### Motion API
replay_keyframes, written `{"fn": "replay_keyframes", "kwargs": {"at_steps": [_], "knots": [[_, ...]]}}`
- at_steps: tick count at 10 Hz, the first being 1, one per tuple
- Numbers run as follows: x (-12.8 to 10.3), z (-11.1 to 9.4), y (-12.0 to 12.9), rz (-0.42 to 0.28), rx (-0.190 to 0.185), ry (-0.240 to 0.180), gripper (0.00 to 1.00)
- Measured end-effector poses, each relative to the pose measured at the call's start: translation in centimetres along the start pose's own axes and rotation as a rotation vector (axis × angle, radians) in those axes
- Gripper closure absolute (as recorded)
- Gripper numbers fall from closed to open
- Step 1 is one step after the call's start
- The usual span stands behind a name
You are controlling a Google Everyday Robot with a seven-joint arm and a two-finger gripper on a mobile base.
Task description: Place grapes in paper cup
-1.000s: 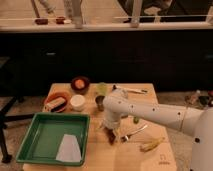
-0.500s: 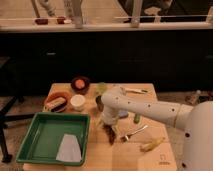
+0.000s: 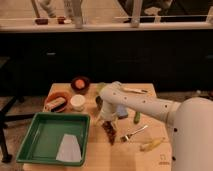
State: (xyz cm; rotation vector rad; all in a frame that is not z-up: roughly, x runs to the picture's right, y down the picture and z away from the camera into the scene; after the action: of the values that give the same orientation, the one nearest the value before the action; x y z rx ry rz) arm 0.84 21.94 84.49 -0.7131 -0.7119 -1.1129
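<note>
Purple grapes lie long axis near-to-far; claw spread wide at their far end

Gripper just over grapes, tray to L, fork to R, paper cup behind-L.

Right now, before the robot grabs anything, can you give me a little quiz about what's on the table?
1. Which lies just below the gripper: the grapes or the banana?
2. Fill in: the paper cup stands just behind the ___ tray.
3. True or false: the grapes are already in the paper cup.
Key: 1 the grapes. 2 green. 3 false, they lie on the table beside the fork.
</note>
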Motion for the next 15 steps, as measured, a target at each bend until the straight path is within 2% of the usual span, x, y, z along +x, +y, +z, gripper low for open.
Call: {"fn": "replay_keyframes", "kwargs": {"at_steps": [1,2,5,6,9,10,12,15], "knots": [[0.2,0.0,0.0,-0.012,-0.002,-0.012,0.21],[0.4,0.1,0.0,-0.025,0.000,-0.024,0.27],[0.7,-0.3,0.4,-0.040,0.020,-0.055,0.55],[0.8,-0.6,0.5,-0.042,0.039,-0.060,0.70],[0.8,-1.3,0.4,-0.043,0.068,-0.060,0.96],[0.7,-1.9,0.6,-0.040,0.085,-0.053,1.00],[0.6,-3.3,1.1,-0.031,0.115,-0.042,1.00],[0.5,-5.3,1.6,-0.015,0.182,-0.028,1.00]]}}
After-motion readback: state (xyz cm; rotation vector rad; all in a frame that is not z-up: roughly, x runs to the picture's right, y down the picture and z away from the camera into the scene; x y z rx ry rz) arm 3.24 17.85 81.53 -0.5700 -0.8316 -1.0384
